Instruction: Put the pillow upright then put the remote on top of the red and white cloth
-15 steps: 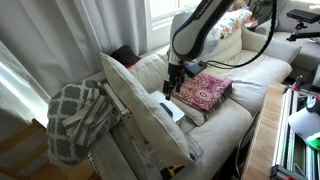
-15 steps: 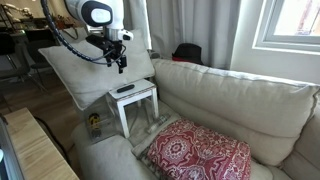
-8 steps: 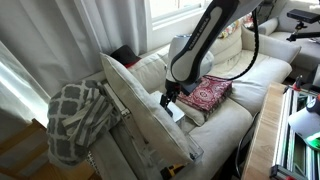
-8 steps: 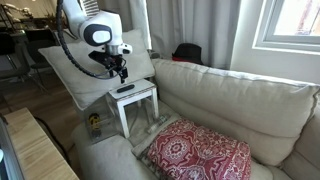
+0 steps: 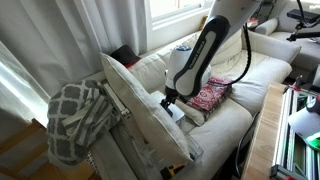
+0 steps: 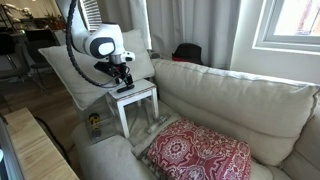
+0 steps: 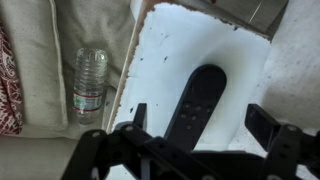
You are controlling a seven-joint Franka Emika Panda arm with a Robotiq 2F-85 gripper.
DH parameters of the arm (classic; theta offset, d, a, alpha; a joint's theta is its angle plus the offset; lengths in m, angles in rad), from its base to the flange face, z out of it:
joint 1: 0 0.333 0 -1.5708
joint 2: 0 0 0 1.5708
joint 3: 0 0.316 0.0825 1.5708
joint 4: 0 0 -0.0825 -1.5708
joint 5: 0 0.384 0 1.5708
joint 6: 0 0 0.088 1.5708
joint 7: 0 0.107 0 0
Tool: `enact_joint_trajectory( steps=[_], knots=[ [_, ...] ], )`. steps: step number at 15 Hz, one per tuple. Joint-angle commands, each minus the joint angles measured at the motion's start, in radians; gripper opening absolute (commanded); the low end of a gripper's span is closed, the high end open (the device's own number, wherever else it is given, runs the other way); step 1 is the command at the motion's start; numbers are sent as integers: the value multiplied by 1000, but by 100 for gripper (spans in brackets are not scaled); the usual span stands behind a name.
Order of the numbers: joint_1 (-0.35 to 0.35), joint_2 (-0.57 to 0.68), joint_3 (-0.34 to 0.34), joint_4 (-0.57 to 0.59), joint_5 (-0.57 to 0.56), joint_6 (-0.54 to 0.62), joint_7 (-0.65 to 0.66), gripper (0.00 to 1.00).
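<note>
**Open gripper poised over remote on side table**

Robotiq gripper (image 7: 200, 122) is spread wide w/ nothing held. In wrist view its two dark fingers (image 7: 139, 116) stand either side of the long black plastic remote (image 7: 197, 100), w/ clear gaps to both. Remote lies flat on the small white square-topped side table (image 7: 165, 55), a bit askew to the table edges. In an exterior view the gripper (image 6: 122, 80) sits just above the remote (image 6: 125, 90) & the table (image 6: 145, 94); can't tell if the tips touch the top.

Large square cream fabric pillow (image 6: 75, 68) stands on edge behind the table, leaning back slightly. In an exterior view the pillow (image 5: 140, 115) stands tilted btwn the table & a grey-and-white lattice blanket (image 5: 78, 115).

Small dark red cloth w/ fine white pattern (image 6: 200, 152) lies flat on the seat of the cream sofa (image 6: 235, 95), well apart from the remote. In an exterior view the cloth (image 5: 210, 95) shows just beyond the arm.

Clear plastic water bottle (image 7: 90, 80) lies beside the table edge, next to the sofa side
</note>
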Motion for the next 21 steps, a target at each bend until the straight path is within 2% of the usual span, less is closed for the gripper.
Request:
enact_joint_trajectory(
  steps=[1, 3, 4, 6, 7, 8, 9, 11, 14, 18, 21],
  knots=[
    [39, 48, -32, 38, -42, 35, 74, 99],
    [52, 58, -44, 47, -49, 40, 87, 91],
    [64, 62, -57, 51, -52, 41, 94, 82],
    [78, 71, -74, 59, -56, 44, 104, 87],
    [83, 74, -80, 62, -57, 45, 109, 85],
    [88, 77, -85, 65, -58, 45, 114, 90],
    [90, 79, -88, 68, -61, 44, 118, 90],
    [92, 84, -90, 73, -62, 41, 122, 83],
    [89, 91, -87, 80, -62, 35, 125, 47],
    [82, 85, -87, 77, -62, 29, 124, 18],
    [66, 59, -83, 57, -57, 26, 123, 18]
  ],
)
